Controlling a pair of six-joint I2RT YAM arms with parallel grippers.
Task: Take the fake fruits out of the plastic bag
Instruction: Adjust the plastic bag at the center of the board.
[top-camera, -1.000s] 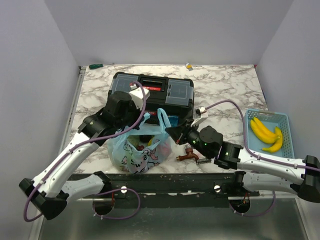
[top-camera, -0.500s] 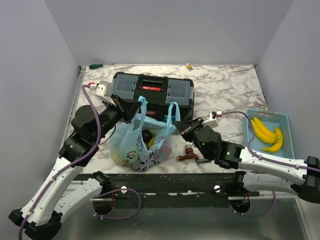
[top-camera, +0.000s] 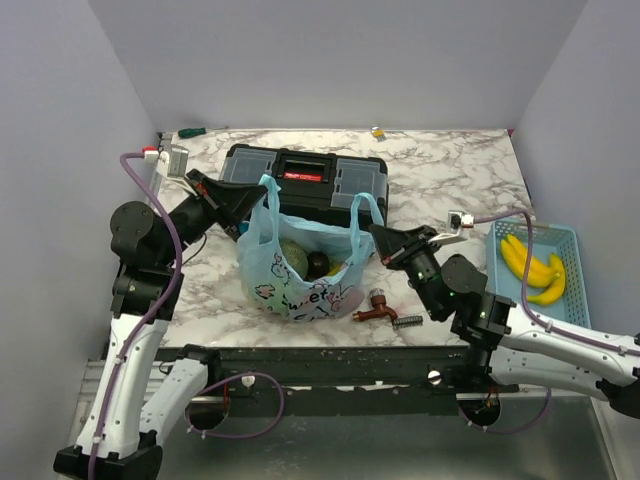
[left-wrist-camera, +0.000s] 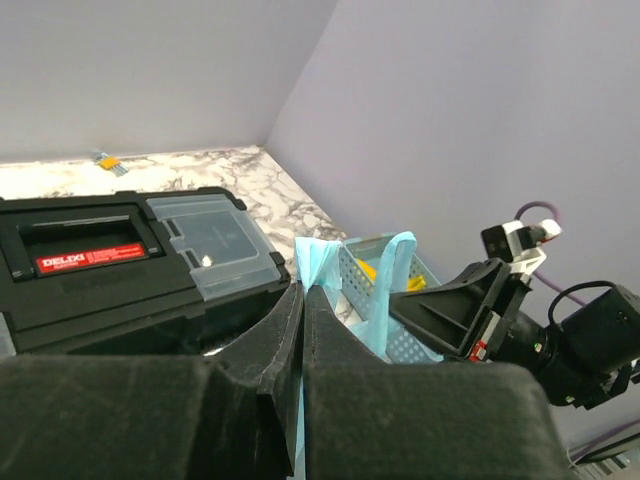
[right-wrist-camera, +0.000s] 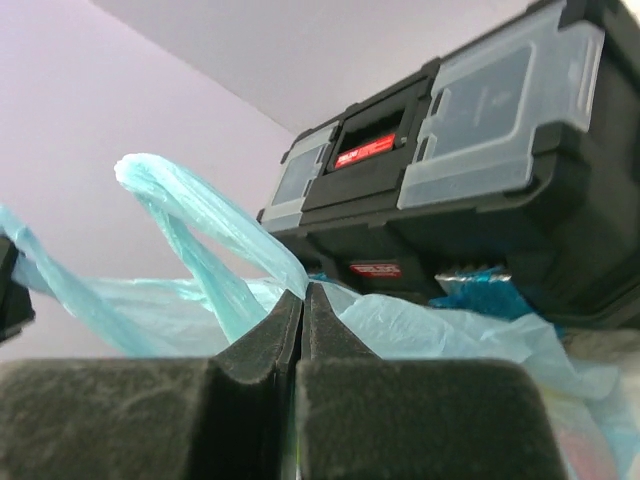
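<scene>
Plastic bag (top-camera: 300, 288) sits on the marble table (top-camera: 450, 180) just in front of the black toolbox (top-camera: 305, 178), stretched between your two grippers with its mouth held wide. Your left gripper (top-camera: 258, 198) has its fingers pressed together on the left loop handle at the bag's upper left, and your right gripper (top-camera: 380, 233) pinches the right loop handle at its upper right, so the bag hangs below and between them. Inside you can see the fruits (top-camera: 293, 255), a green one beside a dark one; bananas (top-camera: 528, 265) lie in the blue basket (top-camera: 562, 232) well off to the right.
</scene>
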